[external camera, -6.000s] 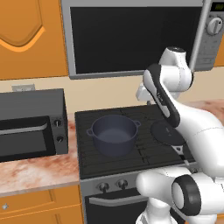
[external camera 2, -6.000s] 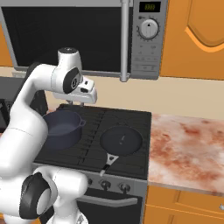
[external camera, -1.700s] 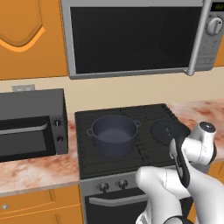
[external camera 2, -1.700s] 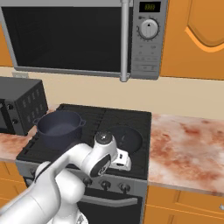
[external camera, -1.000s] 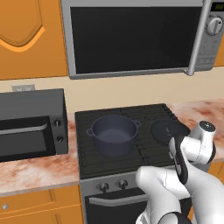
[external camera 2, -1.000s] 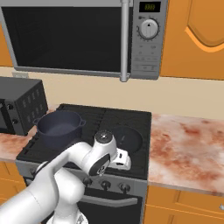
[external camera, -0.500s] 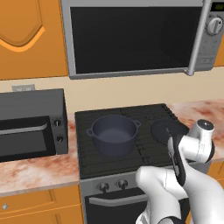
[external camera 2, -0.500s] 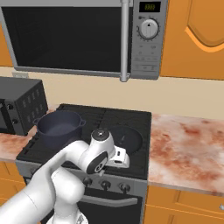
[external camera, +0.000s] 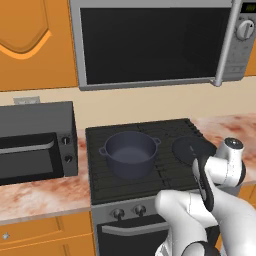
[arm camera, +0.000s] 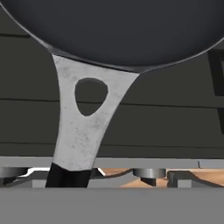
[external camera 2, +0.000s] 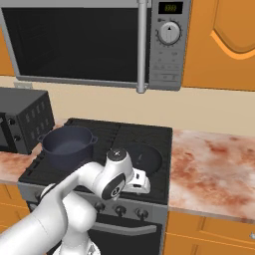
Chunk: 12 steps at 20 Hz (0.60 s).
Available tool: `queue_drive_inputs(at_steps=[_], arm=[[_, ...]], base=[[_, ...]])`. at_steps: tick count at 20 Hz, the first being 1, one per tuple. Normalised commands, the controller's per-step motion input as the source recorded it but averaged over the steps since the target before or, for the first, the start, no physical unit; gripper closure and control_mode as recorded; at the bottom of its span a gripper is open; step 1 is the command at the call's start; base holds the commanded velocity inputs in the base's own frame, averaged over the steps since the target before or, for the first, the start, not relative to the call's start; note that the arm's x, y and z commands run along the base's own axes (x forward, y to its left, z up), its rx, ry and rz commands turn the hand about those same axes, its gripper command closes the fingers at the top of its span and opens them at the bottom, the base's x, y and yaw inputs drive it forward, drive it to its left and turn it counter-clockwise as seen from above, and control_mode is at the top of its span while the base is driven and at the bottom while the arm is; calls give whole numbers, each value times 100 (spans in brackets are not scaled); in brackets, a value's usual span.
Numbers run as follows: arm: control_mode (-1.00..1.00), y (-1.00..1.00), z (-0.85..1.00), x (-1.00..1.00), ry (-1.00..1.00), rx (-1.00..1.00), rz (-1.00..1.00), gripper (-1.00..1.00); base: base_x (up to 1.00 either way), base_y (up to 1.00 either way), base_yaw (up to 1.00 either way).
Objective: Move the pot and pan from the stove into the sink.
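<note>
Left base view: pot (external camera: 129,153) is sitting on the stove (external camera: 102,186) left burner, pan (external camera: 190,148) on the right burner just beside it, both untouched. The arm is folding low at the stove's front right corner and hiding the pan's near edge, probably to come in level with the handle. Toaster oven (external camera: 35,142) is sitting on the counter (external camera: 40,196) left of the stove.

Right base view: the wrist is hanging over the front edge of the stove (external camera 2: 157,137), just in front of the pan (external camera 2: 147,155). Pot (external camera 2: 66,144) is well to the left. The hand's fingers are hidden behind the wrist here. The microwave (external camera 2: 99,42) display is too small to read.

Hand view: looking along the pan handle (arm camera: 82,124), hanging hole visible, with the pan (arm camera: 118,30) bowl above and the stove grates (arm camera: 175,122) behind. The fingertips are showing at the bottom edge; the hand is standing fully open, gripping nothing. Judging it's lining up to close on the handle. No brand or writing legible anywhere.
</note>
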Motion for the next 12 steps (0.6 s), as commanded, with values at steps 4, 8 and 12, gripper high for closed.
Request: queue_drive_inputs(at_steps=[4,8,12], arm=[[-100,1,-1,0,0,0,0,100],[-100,0,0,0,0,0,0,100],[-100,0,0,0,0,0,0,100]], base=[[0,0,0],[0,0,0],[0,0,0]])
